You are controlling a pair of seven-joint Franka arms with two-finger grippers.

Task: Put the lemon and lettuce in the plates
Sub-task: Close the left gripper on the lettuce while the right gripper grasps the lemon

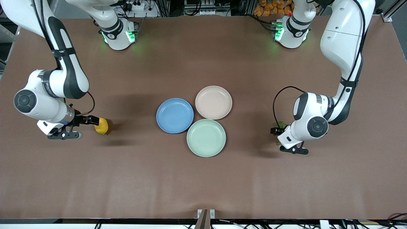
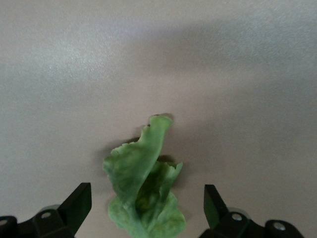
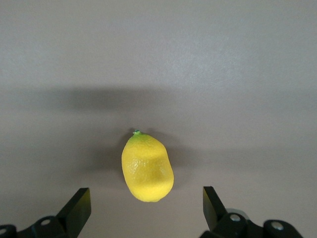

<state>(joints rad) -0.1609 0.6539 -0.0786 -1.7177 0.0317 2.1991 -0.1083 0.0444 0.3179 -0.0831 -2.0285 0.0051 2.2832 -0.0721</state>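
End effectors spread: right (image 3: pixel 143 208) over lemon (image 3: pixel 147 167), left (image 2: pixel 146 208) over lettuce (image 2: pixel 143 183).

right end effector (image 1: pixel 90 120) beside the lemon (image 1: pixel 102 126); blue plate (image 1: pixel 174 115), beige plate (image 1: pixel 213 102) and green plate (image 1: pixel 206 137) touch mid-table.

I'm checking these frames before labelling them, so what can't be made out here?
- Front view: the lettuce is mostly hidden under the left arm's wrist.
- Front view: the left gripper shows only one dark tip; its wrist covers the rest.
- Left wrist view: the lettuce's lower end is cut off by the frame edge.
- Right wrist view: the right gripper shows only its fingertips above the frame edge, open but not yet around the lemon.
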